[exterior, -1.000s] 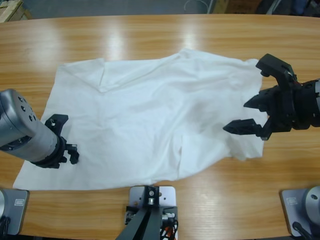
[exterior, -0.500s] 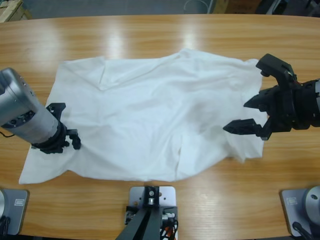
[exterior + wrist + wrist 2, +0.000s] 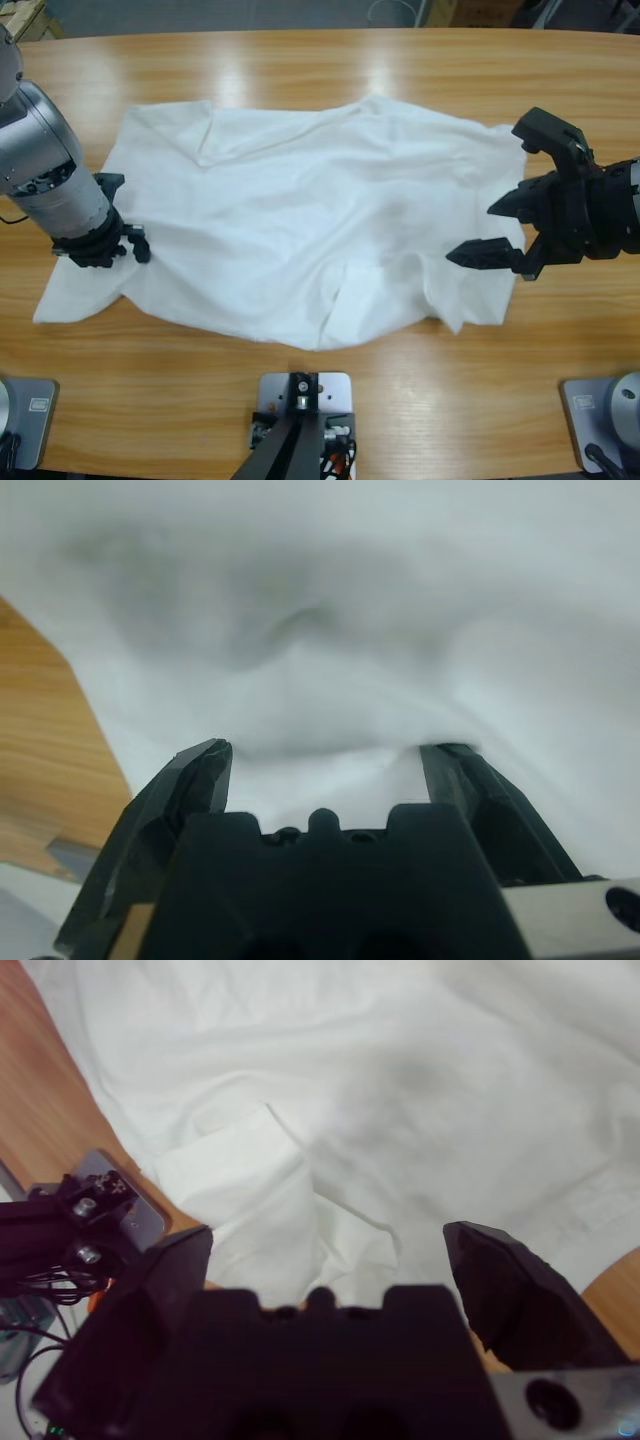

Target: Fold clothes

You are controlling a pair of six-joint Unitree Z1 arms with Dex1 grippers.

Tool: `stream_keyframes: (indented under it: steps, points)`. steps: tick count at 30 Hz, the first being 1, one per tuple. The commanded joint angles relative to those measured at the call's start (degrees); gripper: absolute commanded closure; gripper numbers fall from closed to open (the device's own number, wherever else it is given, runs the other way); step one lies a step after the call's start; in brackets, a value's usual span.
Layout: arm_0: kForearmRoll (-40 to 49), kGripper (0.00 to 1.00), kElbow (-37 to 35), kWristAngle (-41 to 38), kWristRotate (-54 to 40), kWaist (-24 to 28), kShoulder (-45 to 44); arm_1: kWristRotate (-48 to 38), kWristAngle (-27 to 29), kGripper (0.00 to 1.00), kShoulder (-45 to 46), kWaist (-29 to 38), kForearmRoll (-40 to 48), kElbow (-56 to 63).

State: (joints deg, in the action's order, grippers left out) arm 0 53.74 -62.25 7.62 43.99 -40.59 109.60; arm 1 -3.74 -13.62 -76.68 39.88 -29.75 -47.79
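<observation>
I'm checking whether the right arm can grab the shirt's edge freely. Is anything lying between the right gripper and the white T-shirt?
Nothing visible stands in the way. The right gripper hangs with its jaws spread wide directly over the right edge of the white T-shirt, and the right wrist view shows only bare fabric beneath and between the jaws.

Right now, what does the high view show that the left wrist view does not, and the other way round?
Only the high view shows the whole shirt spread on the table, and the right gripper with its jaws open over the shirt's edge. Only the left wrist view shows, up close, fabric bunched between the jaws of the left gripper. Both show the white shirt, some wooden table, and the left gripper at the shirt's edge.
</observation>
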Motion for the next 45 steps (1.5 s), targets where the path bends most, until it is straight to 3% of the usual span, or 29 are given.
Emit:
stream_keyframes:
  steps: [1,4,9,14,17,19,26,30,36,45]
  points:
    - [2.81,0.266,-4.76,7.02,-8.49,-1.62,-17.46,-0.56,-0.44,0.051,-0.25,-5.97,-8.62,-10.97]
    - [2.88,0.262,-10.82,9.29,-13.95,0.93,-21.82,0.07,-3.62,0.05,-2.3,-12.17,-10.73,-16.02]
    - [2.86,0.262,-11.86,7.04,-16.85,9.12,-16.42,2.13,-16.9,0.046,-10.13,-28.21,-10.63,-20.04]
    - [2.24,0.266,-11.76,0.8,-18.84,20.27,-11.11,2.95,-19.41,0.046,-19.11,-32.57,-8.89,-20.5]
    - [-0.74,0.266,-12.28,-1.47,-22.13,22.57,-9.55,2.95,-19.9,0.05,-20.65,-34.43,-7.67,-20.85]
    - [-4.05,0.266,-13.65,-7.27,-24.62,24.03,-9.41,2.95,-20.17,0.05,-21.9,-34.52,-7.24,-21.52]
    - [-14.16,0.276,-22.29,-25.2,-26.33,24.68,-4.54,2.78,-20.39,0.05,-24.82,-34.27,-5.39,-22.08]
    - [-14.19,0.357,-26.13,-34.57,-26.35,24.68,1.74,2.72,-19.04,0.05,-24.91,-34.27,-5.32,-22.31]
    - [-12.7,0.358,-25.34,-34.2,-27.22,26.16,6.01,1.6,-12.75,0.05,-22.13,-35.76,-5.49,-20.9]
    - [-8.0,0.358,-26.75,-26.43,-31.78,23.8,10.54,1.55,-12.57,0.05,-21.66,-36.01,-4.99,-18.92]
